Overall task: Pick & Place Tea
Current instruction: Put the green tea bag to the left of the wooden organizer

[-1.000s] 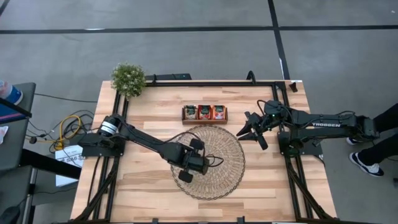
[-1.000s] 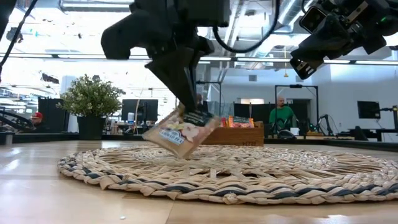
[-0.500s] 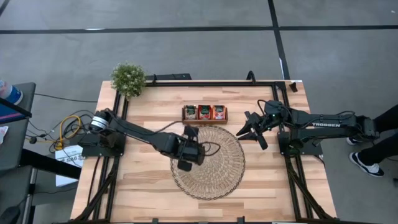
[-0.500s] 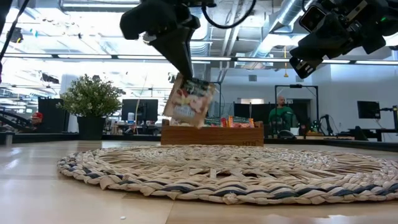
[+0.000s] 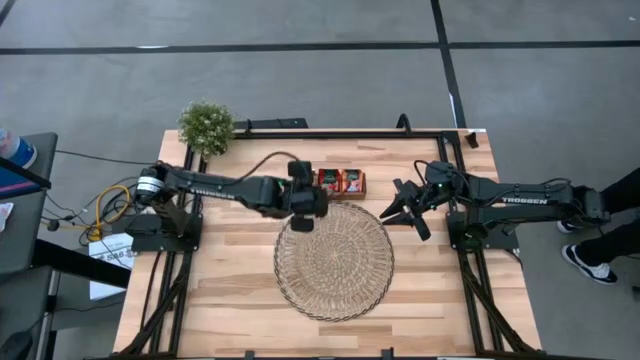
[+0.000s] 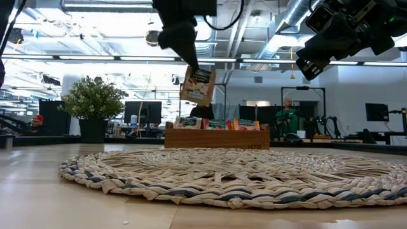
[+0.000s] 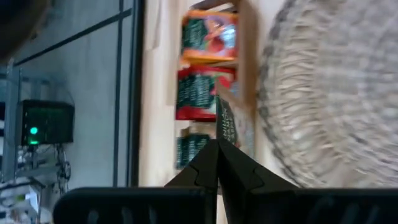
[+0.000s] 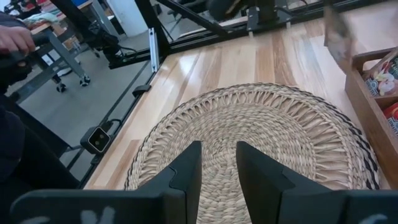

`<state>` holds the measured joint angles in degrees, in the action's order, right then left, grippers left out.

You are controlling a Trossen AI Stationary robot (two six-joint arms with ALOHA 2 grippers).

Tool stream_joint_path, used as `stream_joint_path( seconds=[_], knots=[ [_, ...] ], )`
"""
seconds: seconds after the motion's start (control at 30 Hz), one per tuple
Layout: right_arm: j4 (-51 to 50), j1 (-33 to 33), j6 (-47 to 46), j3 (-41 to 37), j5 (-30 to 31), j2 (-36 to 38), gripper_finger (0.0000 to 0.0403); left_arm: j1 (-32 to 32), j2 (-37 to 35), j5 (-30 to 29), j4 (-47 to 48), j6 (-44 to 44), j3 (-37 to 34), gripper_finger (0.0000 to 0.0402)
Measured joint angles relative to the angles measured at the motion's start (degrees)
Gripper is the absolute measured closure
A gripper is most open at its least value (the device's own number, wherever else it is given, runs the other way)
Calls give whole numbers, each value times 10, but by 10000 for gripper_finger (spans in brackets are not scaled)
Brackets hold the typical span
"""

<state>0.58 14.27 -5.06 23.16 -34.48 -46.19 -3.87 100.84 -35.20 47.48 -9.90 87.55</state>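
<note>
My left gripper (image 6: 189,62) is shut on a pale beige tea sachet (image 6: 198,86), above the left end of the small wooden tray (image 6: 216,137). From above, the gripper (image 5: 305,195) stands at the tray (image 5: 345,193), hiding its left compartment. Red-orange sachets with green bands (image 7: 202,93) stand on edge in the compartments. My right gripper (image 5: 397,212) waits, open, at the right rim of the round wicker mat (image 5: 333,262); its fingers (image 8: 188,169) frame the mat (image 8: 261,137). The held sachet (image 8: 336,34) also shows there. My left gripper pinches the pale sachet by its top edge (image 6: 194,72) between the two fingers, which come from above, pointing down. The sachet is lifted clear and hangs below the fingertips, slightly tilted, over the tray. In the wrist view it shows edge-on (image 7: 226,121) just beyond the fingers.
A small potted plant (image 5: 206,126) stands at the table's far left corner. The mat covers the middle of the table. Bare wood (image 5: 220,290) lies to the left and right of the mat. A person (image 6: 289,117) sits in the room far behind.
My left gripper has risen from the wicker mat and travelled toward the table's far edge, to the tray's left end, staying shut. The pale sachet went with it: it was low over the mat and much tilted, and now hangs nearly upright above the tray.
</note>
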Motion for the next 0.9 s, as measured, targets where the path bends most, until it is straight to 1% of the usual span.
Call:
stream_joint_path(
  seconds=[0.2,0.47,0.67,0.9],
  knots=[
    [-1,0,0,0,0,0,310,53,0,8,1,-9,0,401],
    [-1,0,1,0,0,0,310,106,0,67,4,6,0,401],
    [-1,0,1,0,0,0,310,132,0,98,4,16,0,401],
    [-1,0,1,0,0,0,310,146,0,130,4,31,0,401]
  ],
)
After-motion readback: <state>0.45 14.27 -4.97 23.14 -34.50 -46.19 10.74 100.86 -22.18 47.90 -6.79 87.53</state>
